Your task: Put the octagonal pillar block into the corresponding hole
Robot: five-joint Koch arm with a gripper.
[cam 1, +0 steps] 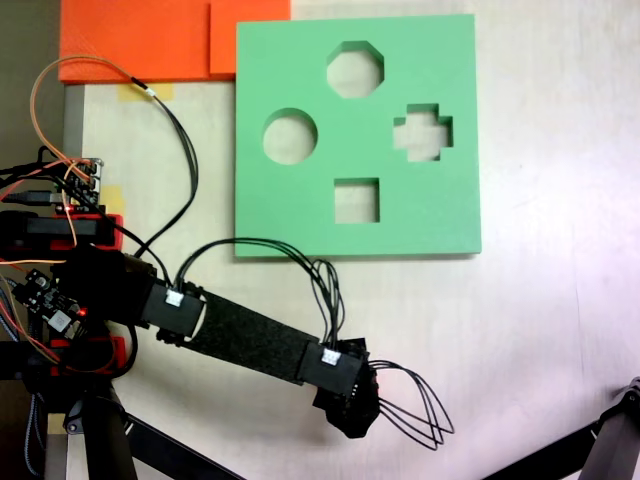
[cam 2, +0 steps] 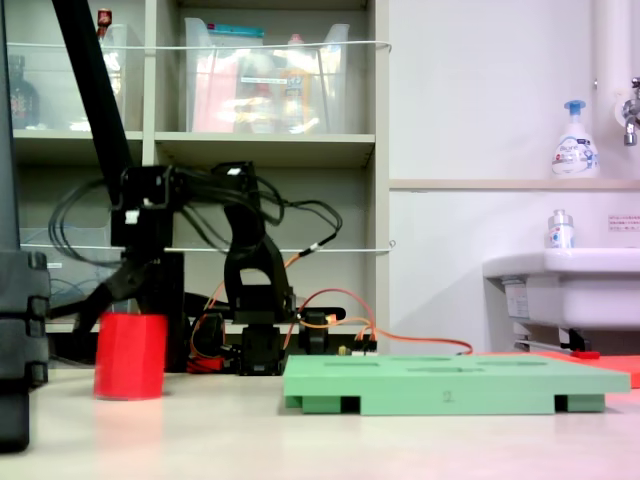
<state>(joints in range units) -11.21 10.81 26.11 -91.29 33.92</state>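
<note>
Low side view: the octagonal pillar block [cam 2: 130,356] stands upright on the counter [cam 2: 330,440], well to the left of the green foam board [cam 2: 445,383]. The claw [cam 2: 125,300] hangs straight down over it. One dark finger slants down and out past the block's upper left edge; the rest of the claw meets the block's top. Whether the fingers grip the block or only frame it, I cannot tell, and how wide they stand is not readable from this angle.

Top-down view: the arm reaches from its base at the left across the counter [cam 1: 560,330] toward the lower middle, and the wrist housing covers the claw [cam 1: 350,420] and whatever sits beneath it. The block is hidden under it here.

The green foam board [cam 1: 300,215] lies flat, straight above the wrist and apart from it. The corresponding hole [cam 1: 355,69] is the eight-sided cutout near the board's top edge, with bare counter showing through. Round, cross-shaped and square cutouts share the board. An orange foam sheet [cam 1: 130,40] lies at the upper left, touching the board's corner.
</note>
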